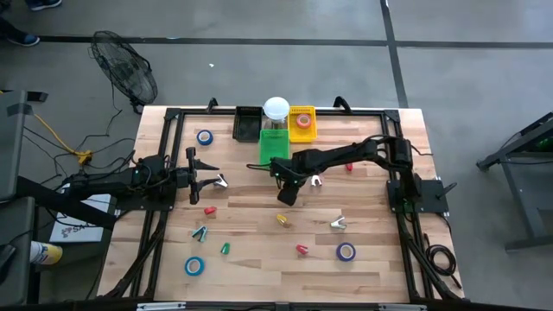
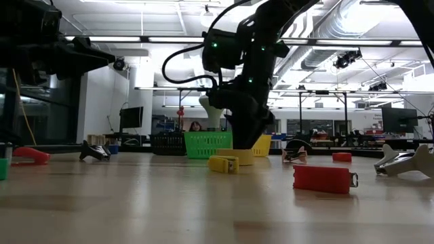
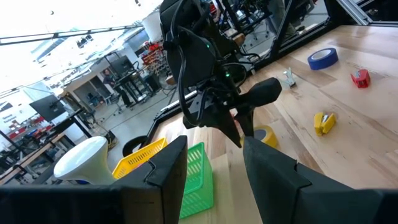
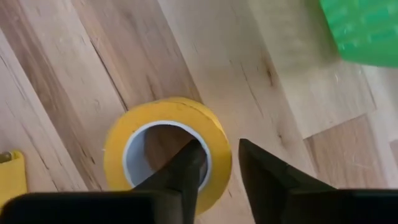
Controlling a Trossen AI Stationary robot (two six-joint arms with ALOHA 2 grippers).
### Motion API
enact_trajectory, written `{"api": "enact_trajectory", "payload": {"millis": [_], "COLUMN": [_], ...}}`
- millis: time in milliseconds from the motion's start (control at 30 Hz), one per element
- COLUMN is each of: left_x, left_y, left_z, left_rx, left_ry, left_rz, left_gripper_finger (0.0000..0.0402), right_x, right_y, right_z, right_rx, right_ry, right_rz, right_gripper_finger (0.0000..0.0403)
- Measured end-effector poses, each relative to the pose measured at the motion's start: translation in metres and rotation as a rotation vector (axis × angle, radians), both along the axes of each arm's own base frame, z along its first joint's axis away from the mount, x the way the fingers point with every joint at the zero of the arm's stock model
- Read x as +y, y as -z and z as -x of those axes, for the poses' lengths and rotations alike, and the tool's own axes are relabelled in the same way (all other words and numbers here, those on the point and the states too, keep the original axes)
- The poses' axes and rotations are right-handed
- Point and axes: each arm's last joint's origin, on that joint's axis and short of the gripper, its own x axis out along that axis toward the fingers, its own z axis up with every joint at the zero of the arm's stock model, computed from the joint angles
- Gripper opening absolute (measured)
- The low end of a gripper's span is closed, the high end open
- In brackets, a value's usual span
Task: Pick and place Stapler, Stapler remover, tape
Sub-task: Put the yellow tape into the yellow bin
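Observation:
A yellow tape roll (image 4: pixel 168 118) lies flat on the wooden table (image 1: pixel 259 233) just in front of the green basket (image 1: pixel 273 145). My right gripper (image 4: pixel 221 149) points steeply down onto the roll and is closing on its wall; in the high view the gripper (image 1: pixel 285 194) covers the roll. The roll also shows in the low view (image 2: pixel 236 157) and the left wrist view (image 3: pixel 267 134). My left gripper (image 3: pixel 211 162) waits at the table's left side (image 1: pixel 218 181), pointing level, open with nothing between its fingers. My right gripper has one finger (image 4: pixel 186 168) inside the roll's open centre and the other (image 4: pixel 261 174) outside, with the ring's wall (image 4: pixel 219 163) between them. The fingers come from above, slanting steeply down. The roll lies flat on the table.
Black (image 1: pixel 248 123), green and yellow (image 1: pixel 302 130) baskets stand at the far edge, beside a white round-topped jar (image 1: pixel 276 108). Blue tape rolls (image 1: pixel 205 136) (image 1: pixel 194 266) (image 1: pixel 346 251), small red (image 1: pixel 209 210), yellow (image 1: pixel 283 220) and green (image 1: pixel 225 248) staplers and staple removers (image 1: pixel 337 223) lie scattered.

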Motion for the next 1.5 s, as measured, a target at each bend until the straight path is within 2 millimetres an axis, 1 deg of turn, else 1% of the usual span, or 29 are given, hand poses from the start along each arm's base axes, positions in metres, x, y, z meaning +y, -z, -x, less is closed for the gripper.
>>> {"api": "enact_trajectory", "payload": {"millis": [200,433,600,767,900,1067,1267,1400,1500], "left_x": [0.000,0.000,0.000,0.000,0.000,0.000,0.000,0.000,0.000], "left_y": [0.000,0.000,0.000,0.000,0.000,0.000,0.000,0.000,0.000], "left_z": [0.000,0.000,0.000,0.000,0.000,0.000,0.000,0.000,0.000], "left_rx": [0.000,0.000,0.000,0.000,0.000,0.000,0.000,0.000,0.000], "left_ry": [0.000,0.000,0.000,0.000,0.000,0.000,0.000,0.000,0.000], "left_rz": [0.000,0.000,0.000,0.000,0.000,0.000,0.000,0.000,0.000], "left_gripper_finger": [0.0154,0.0154,0.0154,0.0154,0.0154,0.0154,0.0154,0.0154,0.0154], "right_x": [0.000,0.001,0.000,-0.009,-0.026,-0.049,-0.082,-0.109,-0.130], "right_y": [0.000,-0.002,-0.016,-0.042,-0.062,-0.077,-0.084,-0.085,-0.086], "right_z": [0.000,0.002,0.010,0.025,0.041,0.055,0.067,0.077,0.083], "right_rx": [0.001,0.011,0.033,0.061,0.099,0.112,0.131,0.152,0.131], "right_ry": [-0.017,-0.047,-0.076,-0.053,0.025,0.114,0.179,0.192,0.237], "right_rz": [0.000,0.011,0.034,0.107,0.203,0.292,0.358,0.387,0.392], "right_gripper_finger": [0.0035,0.0031,0.0033,0.0031,0.0031,0.0033,0.0031,0.0034,0.0031]}}
